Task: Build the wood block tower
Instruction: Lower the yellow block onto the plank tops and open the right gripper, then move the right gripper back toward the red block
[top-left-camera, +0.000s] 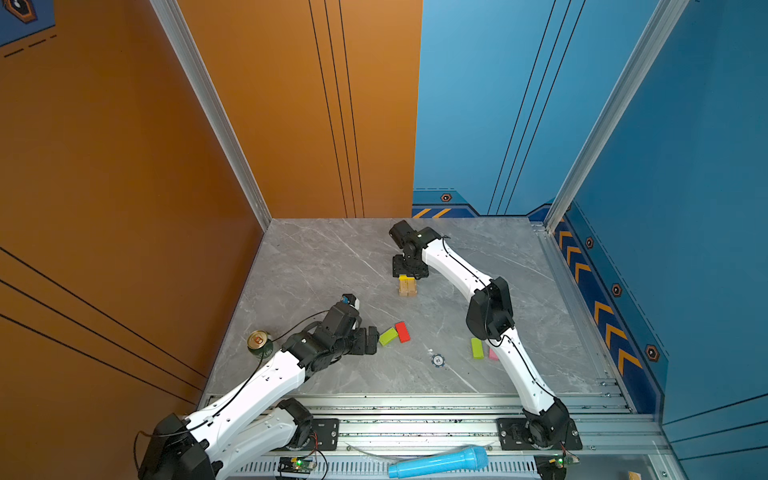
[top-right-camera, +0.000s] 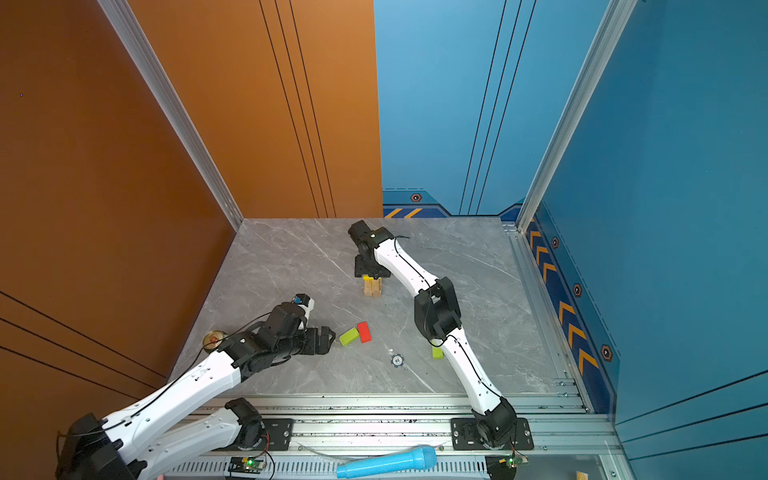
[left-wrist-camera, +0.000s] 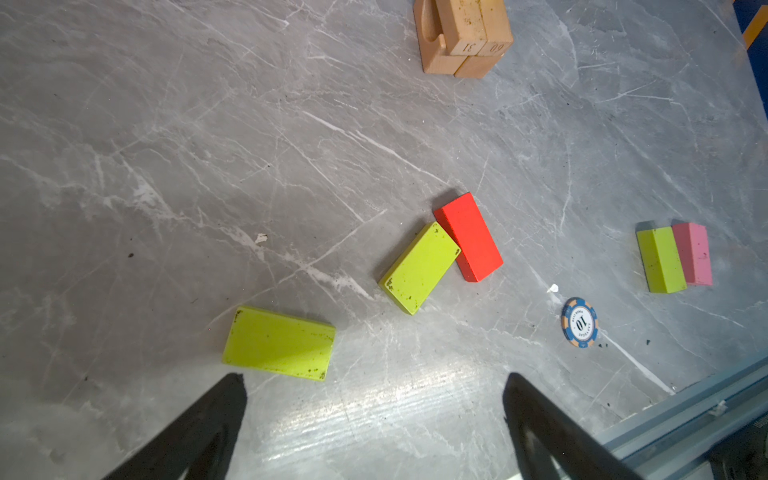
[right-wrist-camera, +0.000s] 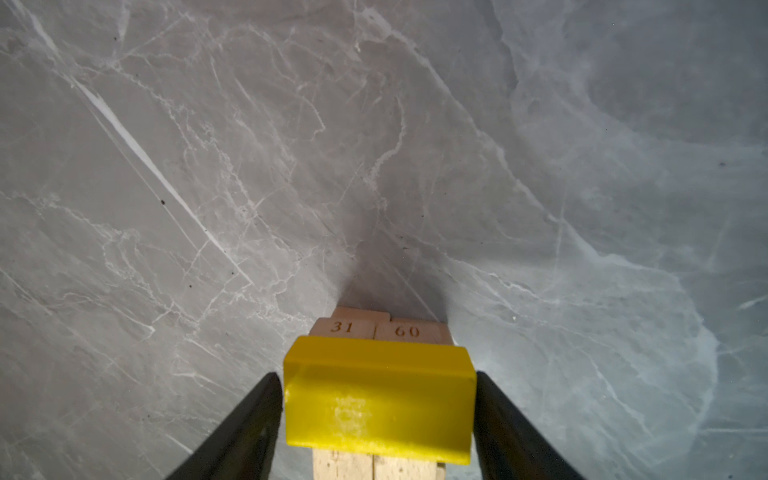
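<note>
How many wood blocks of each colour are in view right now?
tan: 4
lime green: 3
yellow: 1
red: 1
pink: 1
total: 10

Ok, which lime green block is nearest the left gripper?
The lone lime green block just ahead of the left gripper; the other two lie farther off, beside the red block and pink block.

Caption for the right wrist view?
Right gripper straddles a yellow block laid across two tan blocks.
</note>
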